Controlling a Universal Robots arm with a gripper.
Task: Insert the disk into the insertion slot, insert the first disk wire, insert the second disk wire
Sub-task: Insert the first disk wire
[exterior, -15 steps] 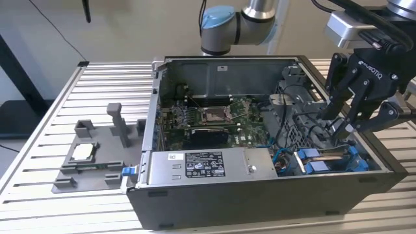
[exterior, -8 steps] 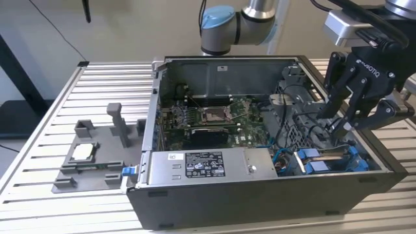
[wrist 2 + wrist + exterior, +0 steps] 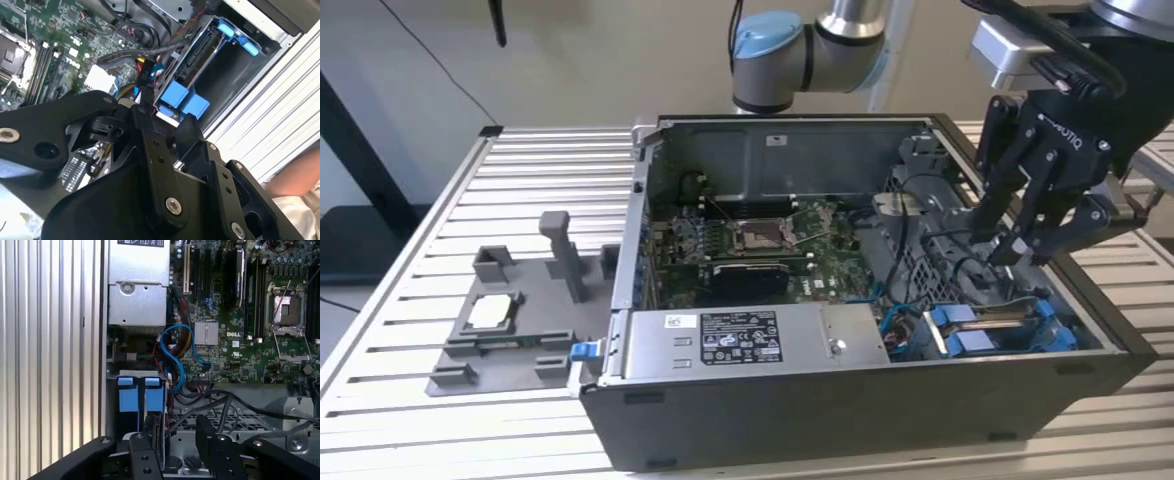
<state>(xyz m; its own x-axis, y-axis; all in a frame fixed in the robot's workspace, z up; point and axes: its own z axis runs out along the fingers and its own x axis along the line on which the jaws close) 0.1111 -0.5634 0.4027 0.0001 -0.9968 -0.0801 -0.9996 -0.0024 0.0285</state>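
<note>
I have the arm reaching down from the exterior view's upper right into the open computer case [image 3: 854, 410], which sits on the slatted worktop [image 3: 520, 180]. The hand [image 3: 1034, 245] points down and a little inward, over the end of the case on the exterior view's right. In the first wrist view the hand [image 3: 175, 429] has its fingers [image 3: 206, 432] parted with a clear gap, and I see cage mesh through that gap with nothing gripped in it.

The disk [image 3: 987, 335] is seated in the insertion slot [image 3: 235, 80], just below the hand, with its blue carrier tabs facing outward. In the first wrist view the disk [image 3: 127, 400] shows mostly as those two tabs, and its metal body is edge-on and hard to make out.

In the second wrist view the hand [image 3: 167, 117] covers the lower part of the disk [image 3: 175, 95]. A black connector [image 3: 144, 76] lies just past one fingertip, and I cannot tell whether they touch. A blue cable [image 3: 176, 352] loops near the slot.
</note>
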